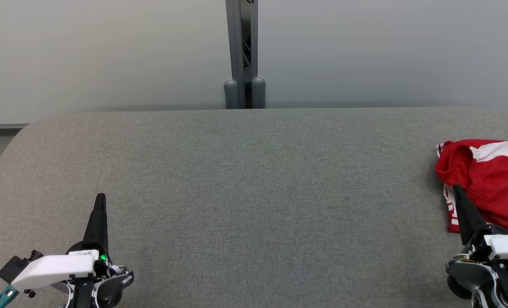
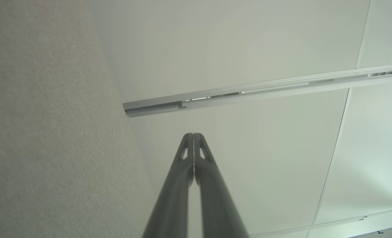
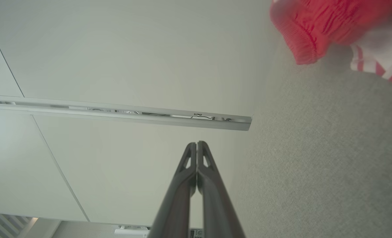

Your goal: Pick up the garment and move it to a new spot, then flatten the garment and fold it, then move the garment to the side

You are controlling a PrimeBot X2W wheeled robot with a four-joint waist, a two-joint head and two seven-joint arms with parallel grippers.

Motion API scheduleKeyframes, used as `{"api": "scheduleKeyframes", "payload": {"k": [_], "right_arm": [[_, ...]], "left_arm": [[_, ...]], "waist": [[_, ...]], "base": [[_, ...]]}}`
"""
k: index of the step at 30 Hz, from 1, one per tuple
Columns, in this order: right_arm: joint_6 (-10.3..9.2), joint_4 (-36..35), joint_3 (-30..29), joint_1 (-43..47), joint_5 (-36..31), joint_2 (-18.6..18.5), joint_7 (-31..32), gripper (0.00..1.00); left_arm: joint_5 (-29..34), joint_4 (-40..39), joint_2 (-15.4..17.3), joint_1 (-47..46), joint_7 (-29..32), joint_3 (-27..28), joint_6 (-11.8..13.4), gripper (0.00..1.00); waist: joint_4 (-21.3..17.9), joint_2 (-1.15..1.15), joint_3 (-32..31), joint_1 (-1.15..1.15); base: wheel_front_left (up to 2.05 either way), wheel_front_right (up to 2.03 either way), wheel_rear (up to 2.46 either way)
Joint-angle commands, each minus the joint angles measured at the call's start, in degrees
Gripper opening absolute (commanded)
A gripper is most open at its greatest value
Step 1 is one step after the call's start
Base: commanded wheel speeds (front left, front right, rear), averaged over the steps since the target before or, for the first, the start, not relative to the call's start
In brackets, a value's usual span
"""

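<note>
While the left gripper [image 1: 101,197] and right gripper [image 1: 456,189] hover over the grey table's [image 1: 254,184] near corners, both pinched closed and empty, the red-and-white garment [image 1: 491,179] lies bunched at the table's right edge.

Hunting for lettering, and there's one candidate in the head view: a small white label [image 1: 82,253] stuck on the round dark housing of the left gripper [image 1: 100,197], just beside a green light [image 1: 103,258]. It carries a short line of dark print, a few characters at most, too small and blurred to make out, so nothing here can actually be read
</note>
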Motion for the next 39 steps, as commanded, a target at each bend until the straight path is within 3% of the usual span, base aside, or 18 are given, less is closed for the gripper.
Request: {"api": "scheduleKeyframes", "payload": {"k": [1,11,39], "right_arm": [[0.02,-0.3,-0.3,-0.7,1.3,-0.6,0.6,0.00],[0.02,-0.4,-0.7,-1.1,4.6,-0.6,1.8,0.00],[0.02,-0.4,-0.7,-1.1,4.5,-0.6,1.7,0.00]], "left_arm": [[-1.1,-0.4,0.4,-1.2,0.3,0.4,-0.4,0.00],[-4.1,-0.4,0.4,-1.5,1.0,0.7,-0.7,0.00],[-4.0,-0.4,0.4,-1.5,0.9,0.7,-0.7,0.00]], "waist": [[0.0,0.00,0.1,0.00],[0.0,0.00,0.4,0.00],[0.0,0.00,0.4,0.00]], "base": [[0.00,0.00,0.00],[0.00,0.00,0.00],[0.00,0.00,0.00]]}}
